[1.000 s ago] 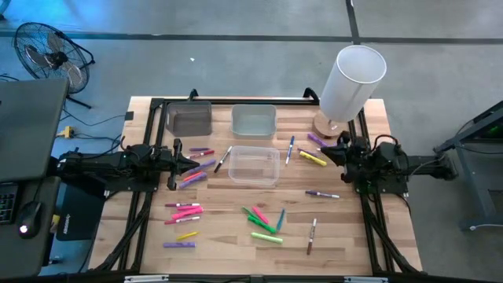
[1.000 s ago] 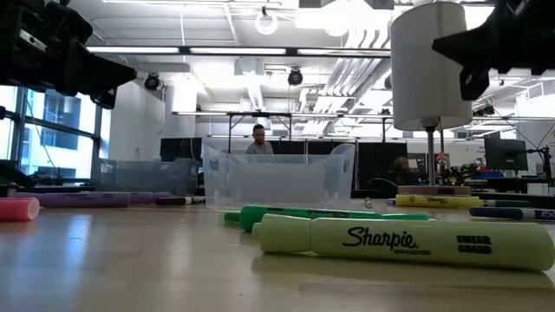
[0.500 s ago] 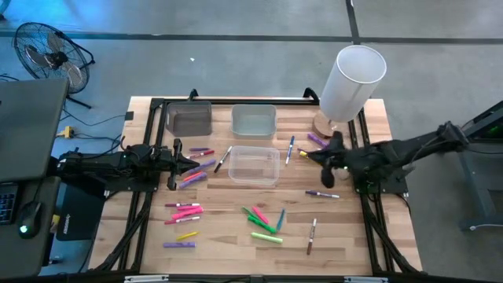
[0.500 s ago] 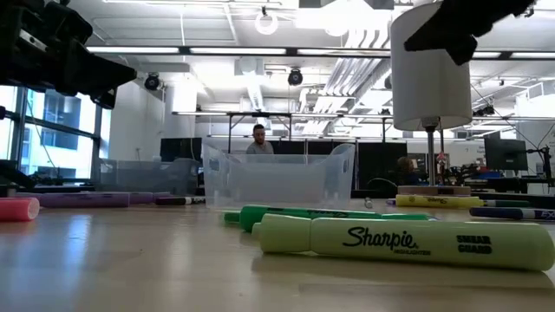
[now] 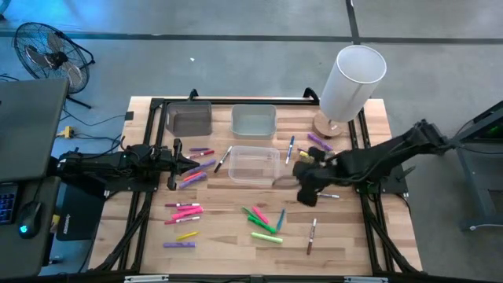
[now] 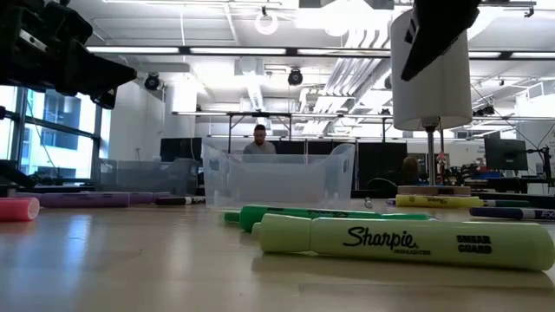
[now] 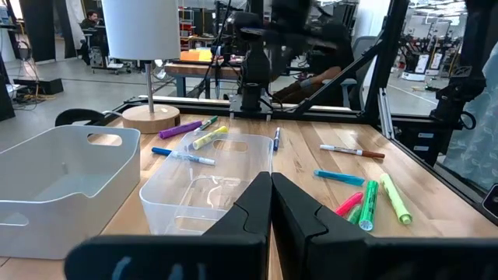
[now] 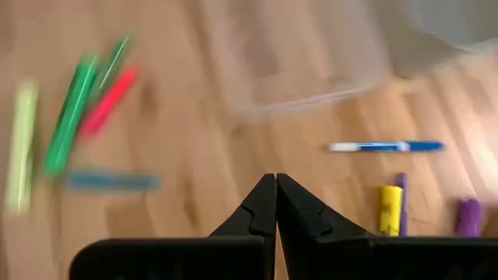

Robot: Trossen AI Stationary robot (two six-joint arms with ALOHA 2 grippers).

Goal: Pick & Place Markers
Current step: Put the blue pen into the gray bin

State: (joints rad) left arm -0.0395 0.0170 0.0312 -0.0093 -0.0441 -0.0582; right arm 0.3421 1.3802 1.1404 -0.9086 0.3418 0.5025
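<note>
Markers (image 5: 262, 221) scattered loose across the counter (image 5: 220, 236), none yet binned: a pink and purple cluster at left near the left gripper (image 5: 187, 163), green, red and blue ones at centre near, a yellow and purple group at right far beside the lamp base (image 5: 324, 124). Clear bin (image 5: 254, 166) at mid-counter, apparently empty and within reach of both arms, probably so either can drop into it; a dark bin (image 5: 191, 119) and a grey bin (image 5: 253, 119) along the far edge.

Right gripper (image 5: 307, 179) extended inward from the right side, raised above the counter just right of the clear bin, fingers (image 8: 268, 204) pressed together, holding nothing. Aimed down at bare wood between the green-red group and a blue marker (image 8: 385, 146); likely travelling toward a pick, with jaws needing to part first.

Left gripper parked at the left side, likewise closed and empty, pointed across at the clear bin.

Open room: wide bare strip at near right and near left. Tight spots: the bin wall close to the right gripper, the tall white lamp shade (image 5: 351, 81) at far right, and the black frame rails (image 5: 369, 228) along both sides.
</note>
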